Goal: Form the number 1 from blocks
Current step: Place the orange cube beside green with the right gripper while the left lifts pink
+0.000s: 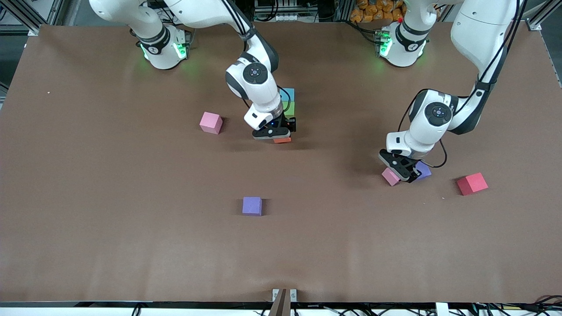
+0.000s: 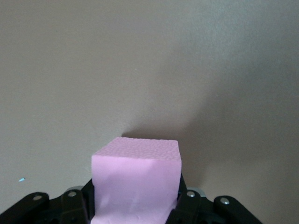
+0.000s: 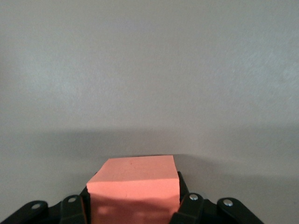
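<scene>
My right gripper (image 1: 280, 133) is shut on an orange block (image 1: 282, 140), which fills the space between its fingers (image 3: 133, 186). It is held low, right beside a green block (image 1: 290, 108) and a blue block (image 1: 288, 93) that touch in a row. My left gripper (image 1: 398, 171) is shut on a pink block (image 1: 390, 176) (image 2: 135, 172) down at the table, toward the left arm's end. A purple block (image 1: 424, 170) lies right beside that gripper.
A red block (image 1: 472, 183) lies near the left gripper. A second pink block (image 1: 210, 122) sits beside the right gripper, toward the right arm's end. Another purple block (image 1: 252, 206) lies nearer the camera, mid-table.
</scene>
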{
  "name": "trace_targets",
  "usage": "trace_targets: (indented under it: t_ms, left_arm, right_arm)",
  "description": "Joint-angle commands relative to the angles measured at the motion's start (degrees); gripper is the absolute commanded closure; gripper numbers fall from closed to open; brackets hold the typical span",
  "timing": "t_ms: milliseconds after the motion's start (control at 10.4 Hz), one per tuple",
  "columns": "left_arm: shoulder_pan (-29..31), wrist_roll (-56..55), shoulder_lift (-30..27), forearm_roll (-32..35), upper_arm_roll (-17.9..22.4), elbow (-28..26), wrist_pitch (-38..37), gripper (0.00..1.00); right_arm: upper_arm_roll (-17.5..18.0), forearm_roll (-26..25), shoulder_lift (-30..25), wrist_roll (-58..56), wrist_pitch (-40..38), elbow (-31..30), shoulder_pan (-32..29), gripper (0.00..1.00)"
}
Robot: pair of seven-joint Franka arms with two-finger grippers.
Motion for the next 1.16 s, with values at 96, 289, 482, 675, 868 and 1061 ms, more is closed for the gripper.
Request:
trace_targets:
  t_ms: [96, 289, 482, 675, 868, 1061]
  left_arm:
    - [-1.32, -1.45, -2.47, -2.46, 0.16, -0.59, -0.42, 1.00]
    - [-1.32, -1.37, -2.47, -2.46, 0.16, -0.50, -1.03, 1.00]
    - [-1.32, -1.36, -2.47, -2.46, 0.16, -0.32, -1.12, 1.00]
    - [-1.49, -1.63, -2.47, -2.63, -0.11, -0.06, -1.12, 1.00]
    - [-3.24, -3.98, -2.47, -9.01, -1.85, 0.55, -1.21, 1.00]
    - [-7.36, -12.57, -2.74, -15.79, -3.53, 2.22, -4.35, 1.00]
  right_arm:
    - [-0.96, 0.56, 1.60, 3.74, -0.16, 1.62, 3.60, 0.48]
    - [-1.14, 0.48, 1.51, 3.83, -0.16, 1.09, 4.65, 0.44]
    - [-1.14, 0.04, 1.08, 3.92, -0.16, 0.30, 4.92, 0.13]
    - [-1.14, -0.05, 0.03, 3.92, -0.07, -0.40, 5.01, 0.00]
    - [-1.05, -0.23, -4.09, 3.48, -0.25, -2.24, 2.48, 0.00]
    - [-0.70, -0.40, -8.32, 0.52, -2.95, -4.00, -2.00, 0.00]
